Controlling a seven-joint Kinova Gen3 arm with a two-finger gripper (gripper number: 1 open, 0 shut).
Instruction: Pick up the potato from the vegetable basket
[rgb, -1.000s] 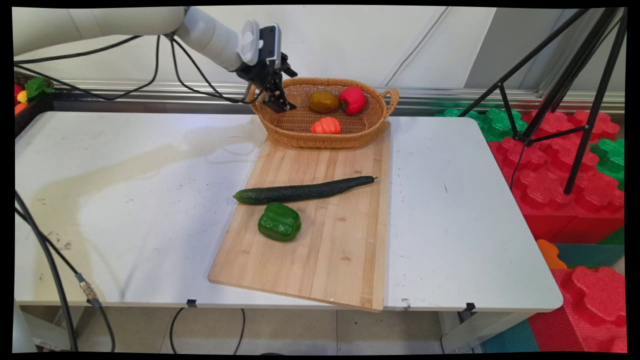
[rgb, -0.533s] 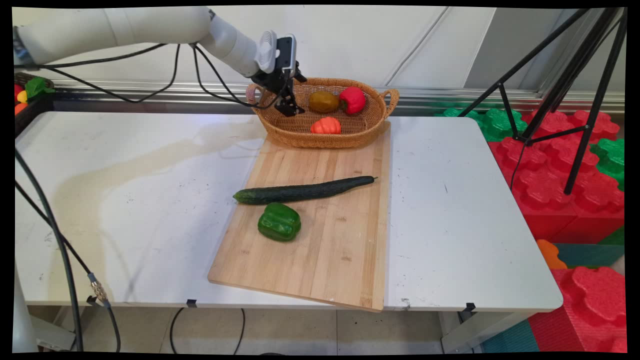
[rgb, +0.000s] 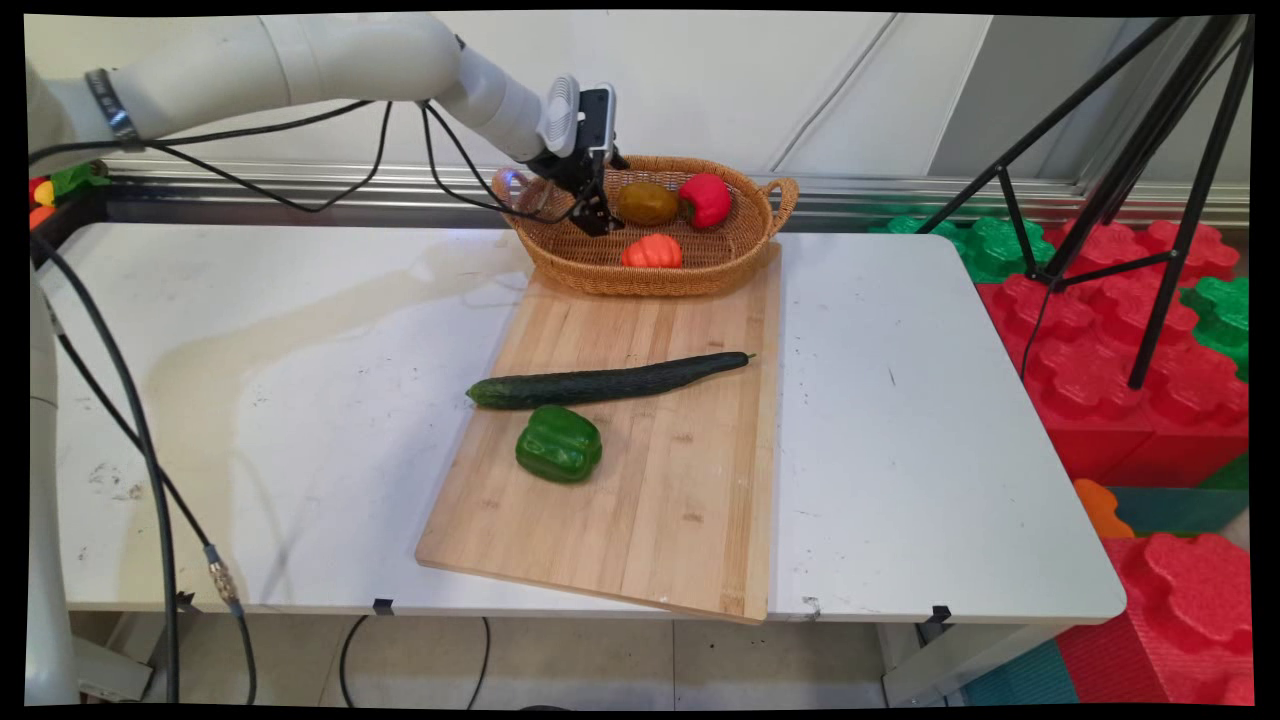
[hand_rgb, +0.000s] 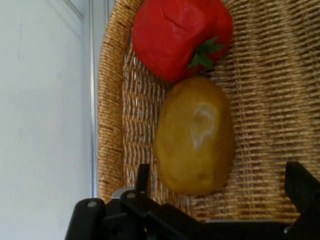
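White table (rgb: 250, 350) fills most of the frame, with a wooden cutting board (rgb: 640, 480) down the middle. A long cucumber (rgb: 605, 382) lies across the board, green pepper (rgb: 558, 444) just below it. At upper center the wicker basket (rgb: 745, 255) sits on the board's top end, holding a red pepper (rgb: 705, 199), a small orange pumpkin (rgb: 651, 251) and a potato (rgb: 647, 203). The gripper (rgb: 597, 218) hangs inside the basket's left part, fingers spread wide, right beside the potato (hand_rgb: 195, 137), holding nothing.
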